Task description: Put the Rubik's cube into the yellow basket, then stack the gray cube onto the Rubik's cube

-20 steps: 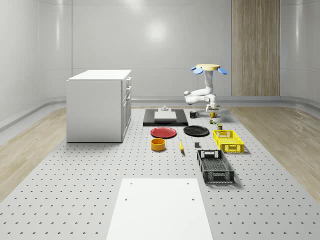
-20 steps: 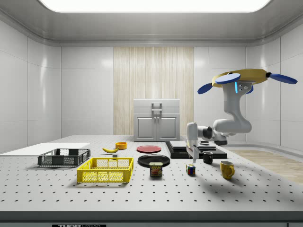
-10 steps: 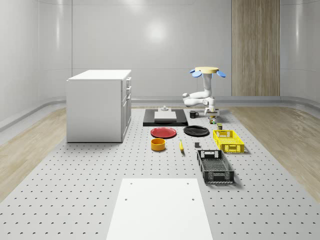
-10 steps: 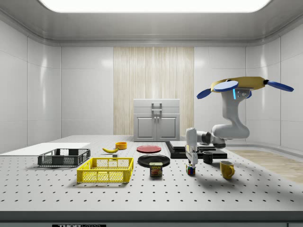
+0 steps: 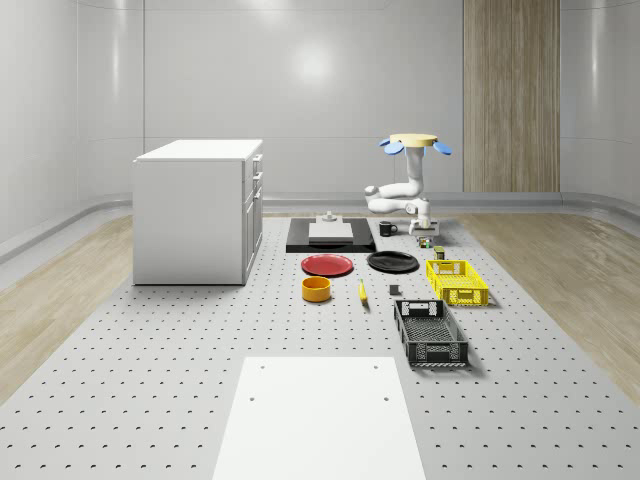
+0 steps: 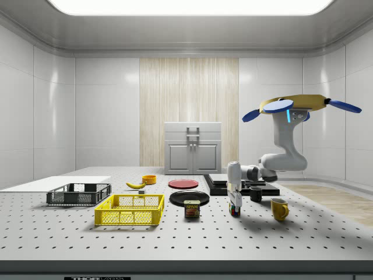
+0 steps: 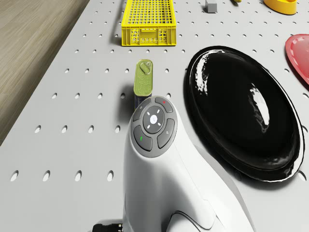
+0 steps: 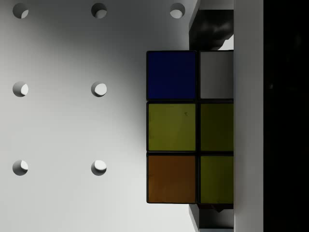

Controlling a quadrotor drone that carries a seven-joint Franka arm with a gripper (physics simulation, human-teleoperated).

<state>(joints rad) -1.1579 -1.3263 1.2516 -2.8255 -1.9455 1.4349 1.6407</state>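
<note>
The Rubik's cube (image 8: 172, 126) stands on the table, near the tin can, with blue, yellow and orange tiles facing the wrist camera. My gripper (image 8: 213, 126) has come straight down over it, and a finger presses on each of two opposite sides, so it is shut on the cube. In the side view the gripper (image 6: 234, 204) sits low on the cube (image 6: 234, 211). The drone (image 6: 294, 105) hovers above the table's far end, arm bent downward. The yellow basket (image 5: 457, 281) lies nearer the camera, empty. The gray cube (image 5: 394, 291) sits beside it on the table.
A tin can (image 7: 144, 82) and a black plate (image 7: 241, 111) lie close to the gripper. A yellow mug (image 6: 279, 208) and a black mug (image 6: 255, 194) stand nearby. Farther off are a red plate (image 5: 327, 264), an orange bowl (image 5: 316, 288), a black basket (image 5: 430, 332) and a white cabinet (image 5: 197, 210).
The drone has dropped lower and the arm has brought the gripper down onto the Rubik's cube. The cube has stayed in place on the table.
</note>
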